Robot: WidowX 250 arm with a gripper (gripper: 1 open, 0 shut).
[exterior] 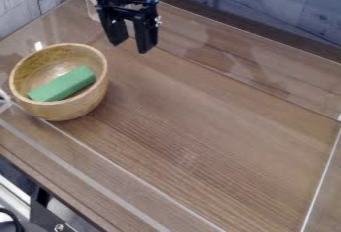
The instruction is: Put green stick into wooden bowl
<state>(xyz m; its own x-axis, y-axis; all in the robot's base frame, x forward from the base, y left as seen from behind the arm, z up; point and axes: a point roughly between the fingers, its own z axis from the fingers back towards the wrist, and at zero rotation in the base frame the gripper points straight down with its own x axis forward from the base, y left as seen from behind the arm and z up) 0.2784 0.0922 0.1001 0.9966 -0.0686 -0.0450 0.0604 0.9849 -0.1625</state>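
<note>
Dark pincer (pixel 130 47) hangs open, pointing down, fingertips apart

brown wood-grain tabletop (pixel 220 126): smooth surface, fills most of the view; grain faint, colour a warm mid-brown. pale edging strip (pixel 322 176) runs along the table's right side, slanting toward the lower right of the view. a second light edge line follows the table's left side, lower left. dark blue-grey planked surface (pixel 300 9): lies beyond the table, upper right corner; seams between planks visible, streaked tone. similar grey-blue patch at the upper left, partly cut off by the view's border. black cables (pixel 51 198): lower left corner, off the table's edge, curved and overlapping; what they connect to cannot be told.
</note>
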